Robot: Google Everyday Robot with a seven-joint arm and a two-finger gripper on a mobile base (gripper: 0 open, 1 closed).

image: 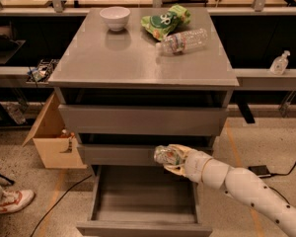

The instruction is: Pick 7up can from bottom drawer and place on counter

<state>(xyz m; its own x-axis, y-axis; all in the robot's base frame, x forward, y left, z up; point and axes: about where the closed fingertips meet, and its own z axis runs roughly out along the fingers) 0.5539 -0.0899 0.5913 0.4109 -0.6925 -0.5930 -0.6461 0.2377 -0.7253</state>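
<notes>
Sideways, 7up can (164, 155) between the jaws, above open bottom drawer (143, 204).

The gripper (170, 158) holds the can (162, 155) in front of the middle drawer (118, 154), above the open bottom drawer (138, 201). On the counter (113, 58) sit a bowl (115, 18), a green bag (165, 21) and a bottle (183, 41) lying down.

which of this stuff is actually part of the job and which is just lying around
Part of the job:
small white and green aluminium 7up can, held in the gripper over the open grey bottom drawer; flat grey counter top.

Just lying about:
round white bowl, green snack bag and clear plastic water bottle on the counter top; brown cardboard box on the floor.
</notes>
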